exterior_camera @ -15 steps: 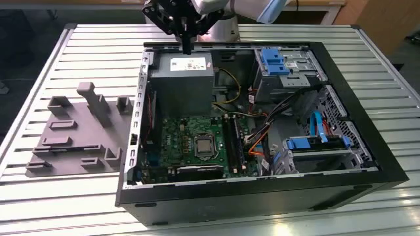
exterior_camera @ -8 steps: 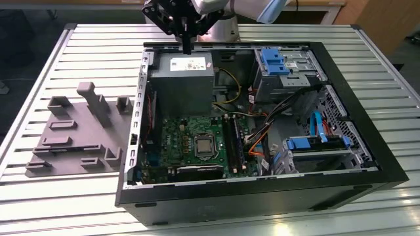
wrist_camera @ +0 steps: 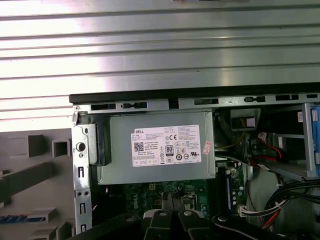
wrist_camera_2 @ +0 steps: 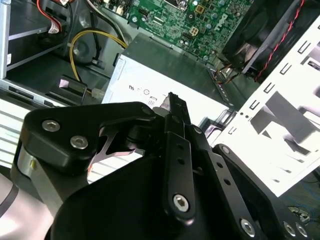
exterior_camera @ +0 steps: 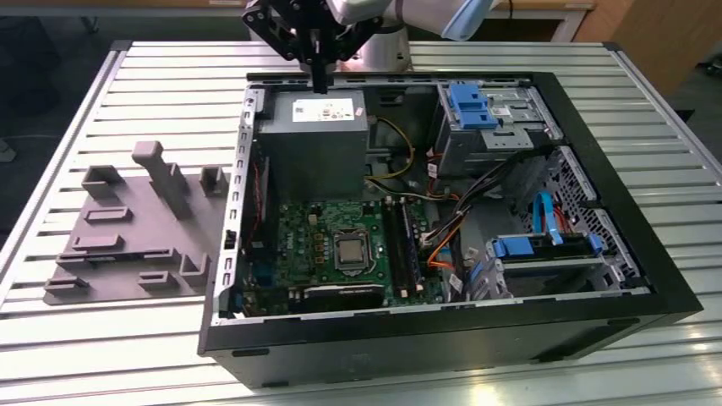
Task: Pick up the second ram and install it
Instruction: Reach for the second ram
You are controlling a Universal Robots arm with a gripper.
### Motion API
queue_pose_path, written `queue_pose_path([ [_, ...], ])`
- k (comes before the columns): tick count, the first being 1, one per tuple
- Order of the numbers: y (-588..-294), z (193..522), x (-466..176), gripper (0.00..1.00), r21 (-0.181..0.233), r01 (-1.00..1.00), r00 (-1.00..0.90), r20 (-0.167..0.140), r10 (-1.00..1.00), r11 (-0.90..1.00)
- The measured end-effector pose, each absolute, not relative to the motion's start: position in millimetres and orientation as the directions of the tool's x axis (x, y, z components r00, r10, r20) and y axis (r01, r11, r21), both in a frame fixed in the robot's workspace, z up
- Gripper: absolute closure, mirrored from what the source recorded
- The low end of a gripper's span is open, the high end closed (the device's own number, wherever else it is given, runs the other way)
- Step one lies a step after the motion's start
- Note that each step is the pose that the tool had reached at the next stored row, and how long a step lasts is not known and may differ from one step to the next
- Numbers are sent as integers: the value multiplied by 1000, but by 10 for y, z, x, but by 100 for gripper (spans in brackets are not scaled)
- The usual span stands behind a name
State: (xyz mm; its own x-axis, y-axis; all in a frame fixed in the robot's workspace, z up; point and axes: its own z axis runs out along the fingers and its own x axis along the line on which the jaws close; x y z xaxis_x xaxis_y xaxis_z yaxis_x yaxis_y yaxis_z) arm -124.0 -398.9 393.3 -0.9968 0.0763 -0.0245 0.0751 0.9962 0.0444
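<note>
My gripper (exterior_camera: 320,83) hangs shut over the back of the open computer case (exterior_camera: 451,338), just above the grey power supply (exterior_camera: 310,127), with nothing visible between its fingers. In both wrist views the closed fingertips (wrist_camera: 170,200) (wrist_camera_2: 172,100) point down at the power supply's (wrist_camera: 160,147) labelled top. A dark blue-green strip, seemingly the second ram (wrist_camera: 20,218), lies in a slot of the grey fixture plate (wrist_camera: 30,175) beside the case. The long black motherboard slots (exterior_camera: 401,245) lie deeper in the case, nearer the camera in the exterior view.
The grey fixture plate (exterior_camera: 124,245) with upright posts stands on the slatted metal table (exterior_camera: 135,76) at the exterior view's left. Inside the case are the green motherboard (exterior_camera: 327,237), orange and yellow cables (exterior_camera: 440,245), and blue drive bays (exterior_camera: 474,106) at the exterior view's right.
</note>
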Motion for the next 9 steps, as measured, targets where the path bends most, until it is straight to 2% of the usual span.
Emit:
queue_pose_path([
  [9,-3989,3932,-1281,89,44,75,-997,-24,76,996],
])
